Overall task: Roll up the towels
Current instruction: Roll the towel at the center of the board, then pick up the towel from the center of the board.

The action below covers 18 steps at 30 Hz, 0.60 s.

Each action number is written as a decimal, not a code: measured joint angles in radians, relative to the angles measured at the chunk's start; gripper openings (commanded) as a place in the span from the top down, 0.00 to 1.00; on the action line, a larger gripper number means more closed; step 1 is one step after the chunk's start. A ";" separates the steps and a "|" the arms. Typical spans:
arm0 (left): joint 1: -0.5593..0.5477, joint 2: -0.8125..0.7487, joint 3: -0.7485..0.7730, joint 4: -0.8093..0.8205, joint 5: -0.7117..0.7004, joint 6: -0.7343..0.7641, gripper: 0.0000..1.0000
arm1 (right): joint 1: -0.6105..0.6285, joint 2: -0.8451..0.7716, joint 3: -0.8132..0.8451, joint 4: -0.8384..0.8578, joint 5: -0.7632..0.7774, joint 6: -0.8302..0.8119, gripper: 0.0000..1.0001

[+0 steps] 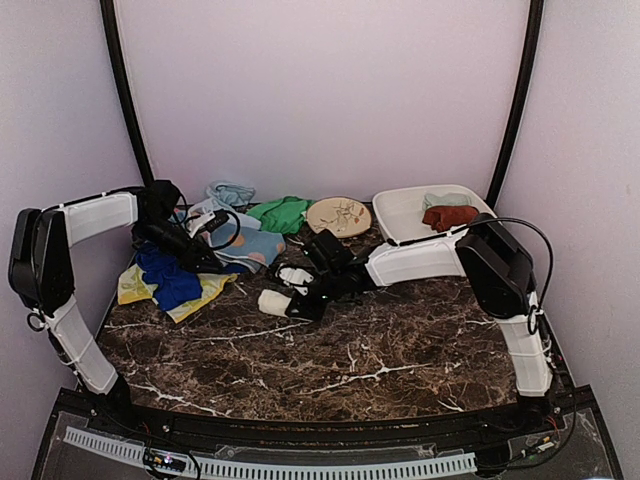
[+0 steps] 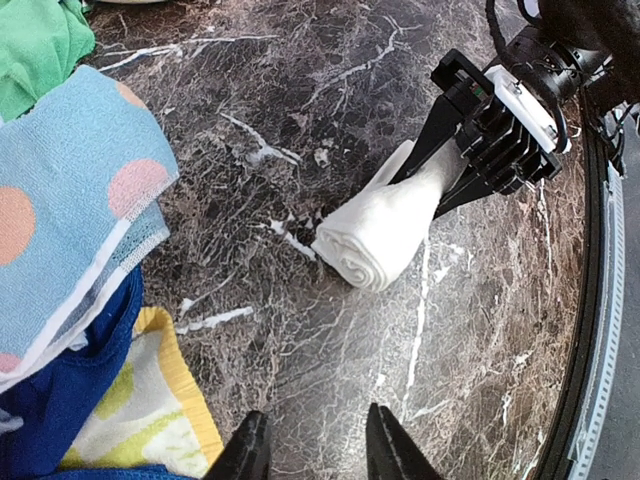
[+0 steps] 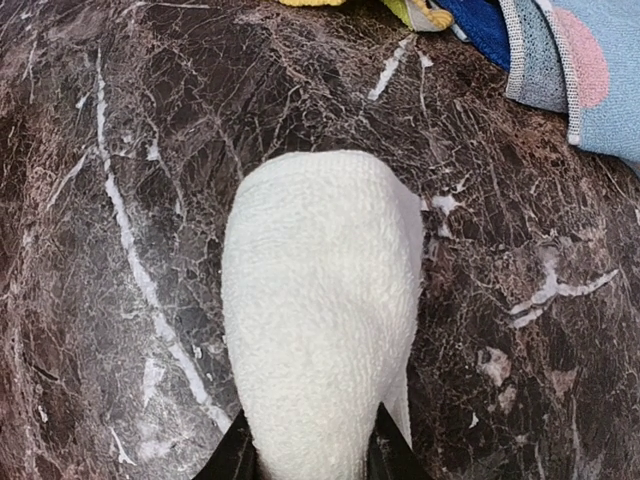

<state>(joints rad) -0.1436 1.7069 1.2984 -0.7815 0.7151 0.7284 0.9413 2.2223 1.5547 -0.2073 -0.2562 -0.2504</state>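
My right pincer point(image 3: 310, 452) is clamped around one end of a white terry towel rolled into a cylinder point(image 3: 320, 300), which is on the dark brown marble counter point(image 1: 400, 360) near its middle. My left pincer point(image 2: 318, 450) hangs partly open, holding nothing, above bare marble. Heaped toward the counter's left edge are a light blue towel with orange dots point(image 1: 252, 246), a dark blue towel point(image 1: 168, 278) and a yellow towel point(image 1: 205, 292).

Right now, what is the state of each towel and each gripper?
white towel, rolled up, gripped at one end.
right gripper, shut on the white towel.
left gripper, open, holding nothing.
light blue dotted towel, unrolled, lying loose.
green towel, crumpled, unrolled.
dark red towel, inside the white tub.
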 measured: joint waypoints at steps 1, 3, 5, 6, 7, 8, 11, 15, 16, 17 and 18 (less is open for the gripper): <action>0.003 -0.001 -0.003 -0.002 -0.001 0.000 0.66 | 0.000 0.004 0.009 -0.010 -0.002 0.002 0.88; 0.005 -0.004 -0.006 -0.006 -0.002 0.000 0.66 | 0.000 0.016 0.031 -0.031 -0.009 0.002 1.00; 0.006 -0.008 -0.006 -0.006 -0.002 0.000 0.67 | 0.000 0.027 0.055 -0.051 -0.018 0.014 1.00; 0.006 -0.010 -0.006 -0.007 -0.003 0.000 0.67 | -0.002 0.034 0.066 -0.054 -0.037 0.032 1.00; 0.007 -0.012 -0.006 -0.007 -0.004 0.000 0.67 | -0.008 0.036 0.068 -0.050 -0.058 0.053 1.00; 0.007 -0.014 -0.006 -0.009 -0.006 -0.001 0.67 | -0.017 0.036 0.065 -0.042 -0.088 0.079 1.00; 0.010 -0.019 -0.006 -0.018 -0.016 -0.003 0.67 | -0.054 0.017 0.010 0.018 -0.199 0.187 1.00; 0.014 -0.021 -0.005 -0.029 -0.024 -0.005 0.68 | -0.111 -0.045 -0.105 0.082 -0.322 0.381 1.00; 0.015 -0.021 -0.002 -0.034 -0.025 -0.008 0.68 | -0.127 -0.066 -0.140 0.100 -0.346 0.438 1.00; 0.016 -0.021 0.002 -0.037 -0.026 -0.008 0.69 | -0.138 -0.081 -0.164 0.113 -0.359 0.480 1.00; 0.016 -0.021 0.006 -0.037 -0.026 -0.010 0.69 | -0.154 -0.102 -0.198 0.137 -0.371 0.538 1.00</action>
<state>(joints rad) -0.1280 1.6863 1.3045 -0.8188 0.6895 0.7181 0.7872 2.1204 1.3571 -0.0704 -0.6273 0.2874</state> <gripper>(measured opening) 0.321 0.270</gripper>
